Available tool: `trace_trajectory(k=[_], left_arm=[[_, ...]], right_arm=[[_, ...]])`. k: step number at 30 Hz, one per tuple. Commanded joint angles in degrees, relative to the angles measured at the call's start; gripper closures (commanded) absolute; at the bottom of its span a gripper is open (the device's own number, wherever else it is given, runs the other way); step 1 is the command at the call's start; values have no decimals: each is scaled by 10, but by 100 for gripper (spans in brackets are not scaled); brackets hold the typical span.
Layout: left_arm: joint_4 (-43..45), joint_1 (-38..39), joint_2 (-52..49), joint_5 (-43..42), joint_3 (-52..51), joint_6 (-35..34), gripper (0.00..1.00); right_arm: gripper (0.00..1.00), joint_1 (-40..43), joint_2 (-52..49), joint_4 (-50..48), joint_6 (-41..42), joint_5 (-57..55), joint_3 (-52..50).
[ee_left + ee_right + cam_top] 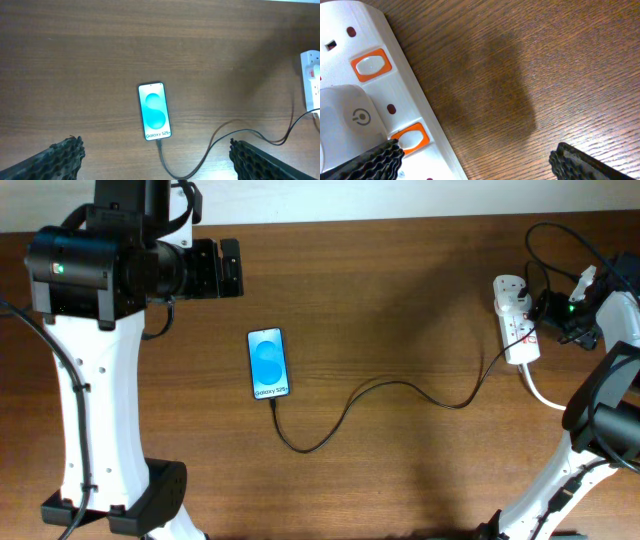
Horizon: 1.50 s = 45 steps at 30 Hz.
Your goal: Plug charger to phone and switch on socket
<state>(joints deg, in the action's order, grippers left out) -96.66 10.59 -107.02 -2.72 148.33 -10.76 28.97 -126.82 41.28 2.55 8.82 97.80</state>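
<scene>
Hovering wide-jawed over the socket (518, 320), whose long axis runs far-to-near at the scene's right, the right gripper (476, 155) has an orange switch (410, 138) just beside one finger (370, 162).

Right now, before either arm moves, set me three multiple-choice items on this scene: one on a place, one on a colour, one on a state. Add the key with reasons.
1. Where does the socket lie relative to the phone?
A. Touching its side.
B. Well apart from it, near the right edge of the table.
C. On top of it.

2. What colour is the phone's screen?
A. Red.
B. Yellow.
C. Blue.

3. Where is the free end of the charger?
A. At the phone's bottom edge.
B. Hanging off the table.
C. Lying loose beside the socket.

Key:
1 B: the overhead view shows wide bare wood between them.
2 C: the overhead and left wrist views both show it blue.
3 A: in both views the cable runs right up to the phone's bottom edge.
</scene>
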Motion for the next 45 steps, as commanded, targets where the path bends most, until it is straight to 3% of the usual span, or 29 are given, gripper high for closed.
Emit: trace_trajectory(k=[1, 16, 45], left_arm=[[0, -2, 7, 6, -2, -3, 1], [0, -2, 7, 6, -2, -3, 1], [0, -2, 7, 6, -2, -3, 1]], right_arm=[[0, -10, -12, -2, 5, 10, -5], [0, -10, -13, 0, 74, 1, -9], [2, -28, -48, 38, 67, -5, -9]])
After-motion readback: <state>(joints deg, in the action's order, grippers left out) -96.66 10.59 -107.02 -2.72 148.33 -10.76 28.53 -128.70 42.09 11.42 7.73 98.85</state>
